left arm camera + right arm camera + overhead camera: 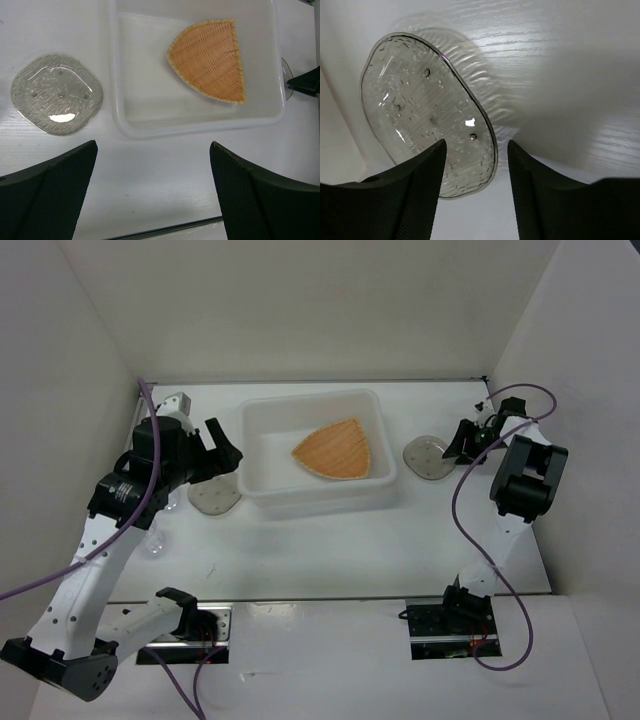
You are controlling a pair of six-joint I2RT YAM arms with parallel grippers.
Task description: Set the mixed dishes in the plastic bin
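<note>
Right arm (525,480) elbow-bent; right hand (477,145) low, jaws apart astride rim of small grey plate (420,100). Left hand (153,147) spread wide, hovering; plastic bin (200,126) just ahead.

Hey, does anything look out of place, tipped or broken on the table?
Nothing stands out. The orange plate lies inside the bin. The left grey plate sits flat beside it; the right grey plate has its rim between the right gripper's open jaws. No breakage shows.
</note>
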